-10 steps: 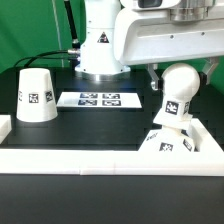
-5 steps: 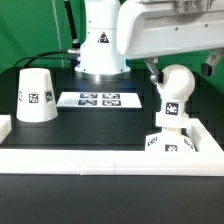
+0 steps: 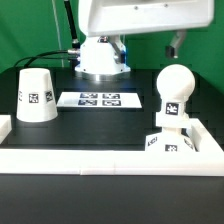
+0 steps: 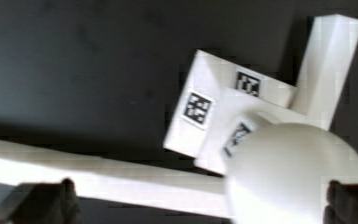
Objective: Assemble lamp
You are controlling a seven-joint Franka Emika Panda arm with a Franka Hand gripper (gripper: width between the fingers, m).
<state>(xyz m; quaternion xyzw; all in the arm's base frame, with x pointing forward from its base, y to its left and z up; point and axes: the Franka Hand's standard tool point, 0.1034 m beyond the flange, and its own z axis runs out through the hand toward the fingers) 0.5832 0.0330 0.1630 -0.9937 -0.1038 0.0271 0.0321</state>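
bulb [image 3: 175,87] on base [image 3: 168,142] | my gripper [image 4: 211,204] spread, holding nothing | risk: bulb tips (seating unverified) if shade [image 3: 37,97] lands off-centre

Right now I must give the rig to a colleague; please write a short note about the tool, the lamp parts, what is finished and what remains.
Tool: lifted off the parts, holding nothing. The wrist view shows its dark finger tips, set wide apart, so it reads as open.
Bulb: standing in the base, at the exterior view's right, in the corner of the white frame.
Shade: alone on the black table, at the exterior view's left, narrow end up, beside the marker board.
Done: bulb appears mounted on base; how firmly cannot be told.
Left: pick up the shade and set it over the bulb.
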